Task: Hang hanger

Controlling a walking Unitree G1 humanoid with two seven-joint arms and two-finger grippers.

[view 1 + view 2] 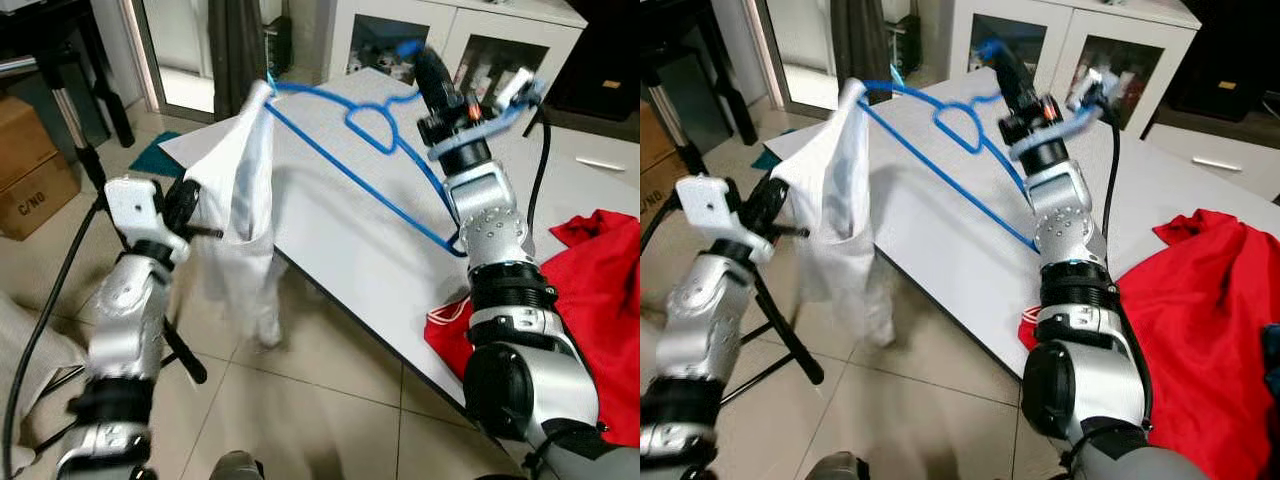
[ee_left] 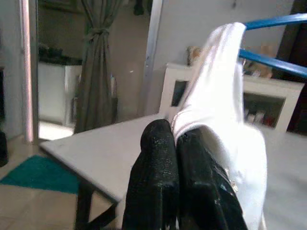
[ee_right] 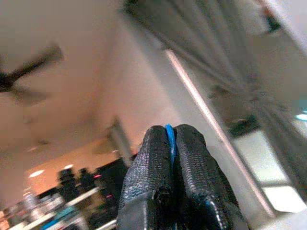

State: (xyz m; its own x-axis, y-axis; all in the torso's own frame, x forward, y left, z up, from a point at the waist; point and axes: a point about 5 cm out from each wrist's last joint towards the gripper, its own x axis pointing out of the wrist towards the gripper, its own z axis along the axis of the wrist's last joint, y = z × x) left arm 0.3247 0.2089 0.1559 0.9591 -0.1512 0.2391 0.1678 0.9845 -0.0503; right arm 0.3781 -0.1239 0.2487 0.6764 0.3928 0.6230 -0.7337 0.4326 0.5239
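The right gripper (image 1: 418, 60) is raised above the far side of a white rectangular tabletop (image 1: 330, 230), its two black fingers (image 3: 165, 187) pressed together on the thin blue plastic clothes hanger (image 1: 375, 150), a sliver of blue showing between them in the right wrist view. The hanger is held up in the air over the table, tilted, with one long arm sloping down past the silver right forearm (image 1: 490, 215) and the other end reaching out beyond the table's left edge. Over that outer end hangs a white cloth garment (image 1: 245, 190), draped and dangling beside the table edge above the beige tiled floor (image 1: 330, 400). The left gripper (image 1: 188, 205) is at the garment's side, lower than the hanger tip, and its fingers (image 2: 160, 182) are closed tight on a fold of the white fabric, as the left wrist view shows with the cloth emerging between the two black pads. On the table's near right corner lies a crumpled red cloth (image 1: 600, 300), spilling over the edge beside the right arm. Behind the table stands a white cabinet with glass doors (image 1: 450, 45), and to the left a black tripod leg (image 1: 185, 355) crosses the floor below the left arm, with a brown cardboard box (image 1: 30, 175) near the wall.
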